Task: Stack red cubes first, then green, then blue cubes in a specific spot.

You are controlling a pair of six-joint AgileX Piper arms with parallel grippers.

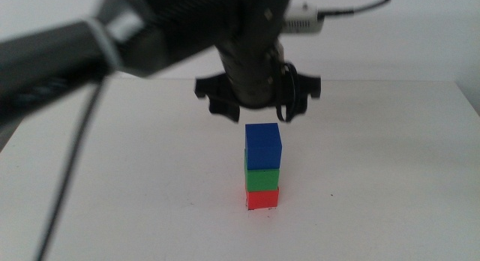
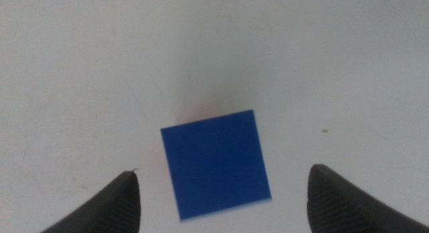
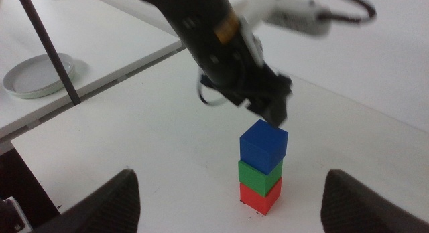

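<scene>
Three small matte cubes with plain, flat faces stand in a tower near the middle of the white counter (image 1: 390, 178). The red cube (image 1: 262, 198) sits at the bottom on the counter, the green cube (image 1: 262, 178) rests on it, and the blue cube (image 1: 263, 145) is on top, turned a little off square from the two below. Faint dark pen marks show on the counter right at the foot of the red cube, so the marked spot (image 1: 248, 208) lies under the tower.

The left gripper (image 1: 259, 103) hangs directly above the blue cube, clear of it, its dark arm reaching in from the left with a black cable (image 1: 71, 178) trailing down beside it. Seen from its wrist, the two dark rounded jaws stand released, spread wide to either side of the blue top face, touching nothing.

The right gripper (image 3: 231, 199) is held back and higher, looking at the tower from the side; its jaws are also spread wide apart and hold nothing. Beyond it, on a neighbouring white surface, lies a shallow round white dish (image 3: 40, 74).
</scene>
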